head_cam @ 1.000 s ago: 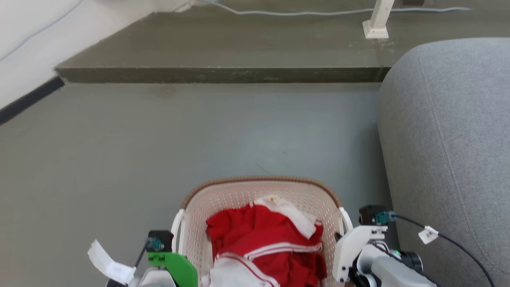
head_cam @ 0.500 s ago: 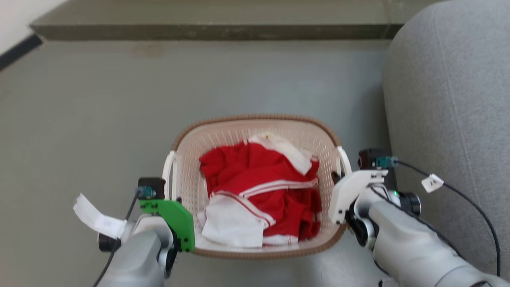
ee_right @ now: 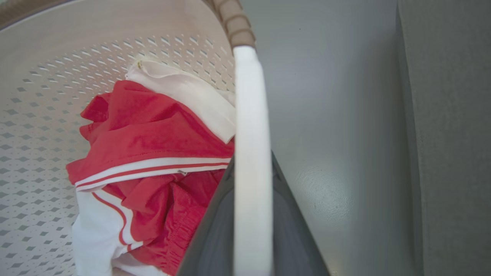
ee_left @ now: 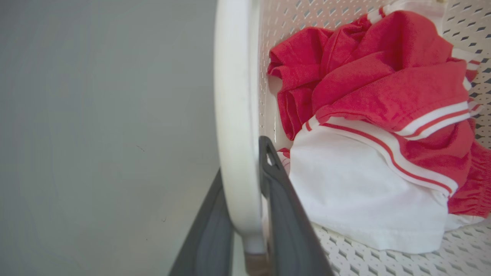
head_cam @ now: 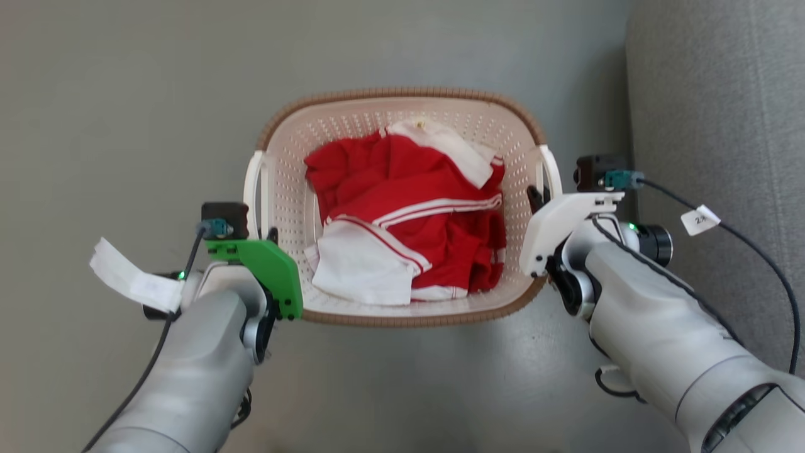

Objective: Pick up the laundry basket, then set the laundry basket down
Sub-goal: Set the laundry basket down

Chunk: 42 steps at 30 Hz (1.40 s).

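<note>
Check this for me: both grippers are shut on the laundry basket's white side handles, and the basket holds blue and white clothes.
One thing is off: the clothes in the laundry basket are red and white, not blue and white, as the head view shows. The left gripper and right gripper are indeed shut on its white side handles.

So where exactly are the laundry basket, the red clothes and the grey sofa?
laundry basket (head_cam: 402,93), head view, far brown rim.
red clothes (head_cam: 409,182), head view, red fabric middle.
grey sofa (head_cam: 717,94), head view, upholstered side.
</note>
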{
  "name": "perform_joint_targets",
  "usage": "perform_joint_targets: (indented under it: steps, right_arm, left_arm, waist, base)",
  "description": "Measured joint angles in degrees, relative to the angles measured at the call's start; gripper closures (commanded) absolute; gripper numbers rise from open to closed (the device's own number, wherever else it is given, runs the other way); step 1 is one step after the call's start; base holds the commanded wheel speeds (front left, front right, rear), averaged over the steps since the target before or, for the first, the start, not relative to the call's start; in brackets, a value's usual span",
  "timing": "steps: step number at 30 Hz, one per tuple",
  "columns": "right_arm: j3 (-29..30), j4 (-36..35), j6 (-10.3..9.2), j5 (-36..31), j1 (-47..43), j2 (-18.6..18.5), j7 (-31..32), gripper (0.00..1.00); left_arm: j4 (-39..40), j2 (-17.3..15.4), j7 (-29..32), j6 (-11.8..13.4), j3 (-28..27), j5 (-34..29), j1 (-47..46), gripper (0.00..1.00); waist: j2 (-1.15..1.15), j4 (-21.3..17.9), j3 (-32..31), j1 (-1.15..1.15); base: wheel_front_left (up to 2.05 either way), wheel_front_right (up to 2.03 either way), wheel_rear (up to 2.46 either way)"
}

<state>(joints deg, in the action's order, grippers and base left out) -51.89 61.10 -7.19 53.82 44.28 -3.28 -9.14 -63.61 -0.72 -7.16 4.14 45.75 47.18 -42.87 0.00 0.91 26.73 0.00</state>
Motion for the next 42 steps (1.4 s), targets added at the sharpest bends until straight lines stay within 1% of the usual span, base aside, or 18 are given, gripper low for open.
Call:
perform_joint_targets:
  steps: [23, 27, 33, 42]
  right_arm:
    - [1.7, 2.5, 0.00, -1.1, 13.8, -0.3, -2.5, 1.00]
    - [1.8, 3.0, 0.01, -1.5, 15.1, -0.3, -3.0, 1.00]
    - [1.9, 3.5, 0.01, -1.5, 15.5, -0.3, -3.5, 1.00]
    - [1.8, 3.7, 0.02, -1.5, 16.6, -0.3, -4.0, 1.00]
  left_arm:
    - [-0.3, 0.0, -2.6, 0.7, -1.2, -1.8, -13.4, 1.00]
    - [-0.4, 0.0, -3.2, 0.9, -1.3, -2.0, -14.6, 1.00]
    - [-0.7, 0.0, -3.8, 0.9, -1.2, -2.1, -15.1, 1.00]
    - [-0.9, 0.0, -4.3, 0.9, -1.1, -2.1, -16.1, 1.00]
  waist:
    - [0.00, 0.7, 18.7, 0.01]
    - [0.00, 0.9, 21.5, 0.01]
    - [0.00, 1.1, 24.4, 0.01]
    - [0.00, 1.1, 26.6, 0.01]
  base:
    - [0.00, 0.00, 0.00]
    - [0.00, 0.00, 0.00]
    - [0.00, 0.00, 0.00]
    - [0.00, 0.00, 0.00]
